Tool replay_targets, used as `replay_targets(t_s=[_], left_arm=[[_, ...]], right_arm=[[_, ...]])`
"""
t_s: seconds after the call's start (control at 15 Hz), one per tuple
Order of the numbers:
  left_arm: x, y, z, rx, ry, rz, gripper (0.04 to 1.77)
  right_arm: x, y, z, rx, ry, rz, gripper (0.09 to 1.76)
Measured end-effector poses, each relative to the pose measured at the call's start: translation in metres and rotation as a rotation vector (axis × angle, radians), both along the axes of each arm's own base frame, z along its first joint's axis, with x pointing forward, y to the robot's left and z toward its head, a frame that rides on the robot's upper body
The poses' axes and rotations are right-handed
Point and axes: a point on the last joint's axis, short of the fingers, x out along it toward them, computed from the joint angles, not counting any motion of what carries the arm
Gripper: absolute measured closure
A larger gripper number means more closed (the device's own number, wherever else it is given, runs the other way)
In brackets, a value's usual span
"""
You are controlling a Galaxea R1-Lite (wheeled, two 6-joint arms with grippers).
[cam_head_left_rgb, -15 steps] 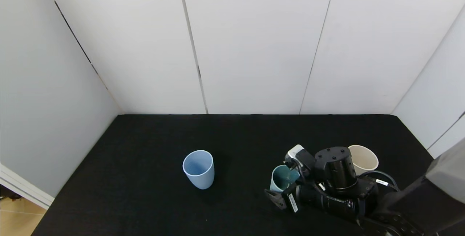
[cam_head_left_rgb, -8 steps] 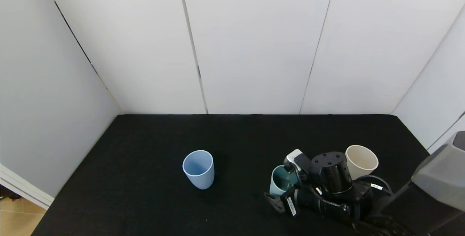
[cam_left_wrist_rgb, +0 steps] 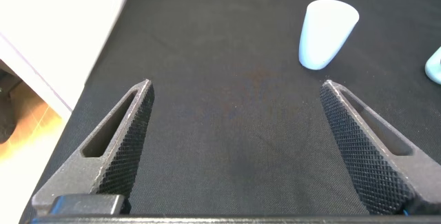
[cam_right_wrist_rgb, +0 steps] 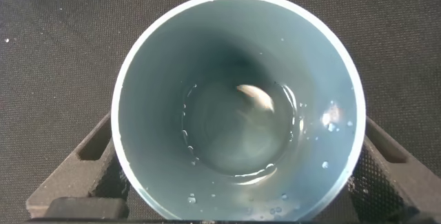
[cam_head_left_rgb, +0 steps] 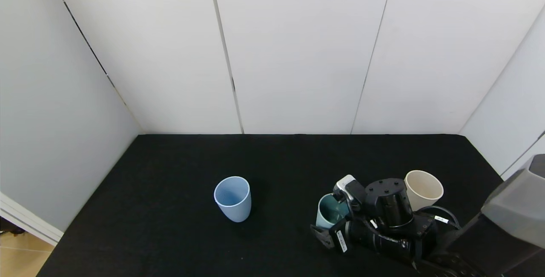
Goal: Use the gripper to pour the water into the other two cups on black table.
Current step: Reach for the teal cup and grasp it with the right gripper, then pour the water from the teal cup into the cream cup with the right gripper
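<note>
A teal-green cup (cam_head_left_rgb: 330, 209) stands upright on the black table (cam_head_left_rgb: 170, 174), right of middle. My right gripper (cam_head_left_rgb: 328, 225) reaches it from the near side, one finger on each side, jaws wide. In the right wrist view the cup (cam_right_wrist_rgb: 238, 58) fills the gap between the fingers (cam_right_wrist_rgb: 83, 169). A thin layer of water (cam_right_wrist_rgb: 238, 124) lies at its bottom, with droplets on the wall. The light blue cup (cam_head_left_rgb: 232, 198) stands to the left. The cream cup (cam_head_left_rgb: 423, 187) stands behind the right arm. My left gripper (cam_left_wrist_rgb: 236, 83) is open and empty, well above the table.
White wall panels close the table at the back and both sides. The left wrist view shows the light blue cup (cam_left_wrist_rgb: 327, 34), a sliver of the teal cup (cam_left_wrist_rgb: 434, 65) and the table's left edge (cam_left_wrist_rgb: 103, 58). Bare table lies between the blue and teal cups.
My right arm has sunk a little, uncovering more of the cream cup. The teal cup stays in place. The other cups have not moved.
</note>
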Motion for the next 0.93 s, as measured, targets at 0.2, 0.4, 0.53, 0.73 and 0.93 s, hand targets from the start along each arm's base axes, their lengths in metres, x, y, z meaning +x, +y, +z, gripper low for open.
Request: replay_targets(t_s=[0.2,0.4,0.53,0.73,0.93], left_arm=[[0.000,0.000,0.000,0.000,0.000,0.000,0.09],[0.000,0.000,0.000,0.000,0.000,0.000,0.09],[0.000,0.000,0.000,0.000,0.000,0.000,0.09],[0.000,0.000,0.000,0.000,0.000,0.000,0.09],[0.000,0.000,0.000,0.000,0.000,0.000,0.09]], right_arm=[[0.002,0.000,0.002,0.000,-0.013,-0.046,0.58],[0.001,0.000,0.007,0.009,-0.024,-0.052,0.62],[0.000,-0.001,0.015,0.022,-0.039,-0.054,0.62],[-0.002,-0.008,0.035,0.050,-0.082,-0.072,0.62],[-0.003,-0.025,0.059,0.058,-0.109,-0.126,0.62]])
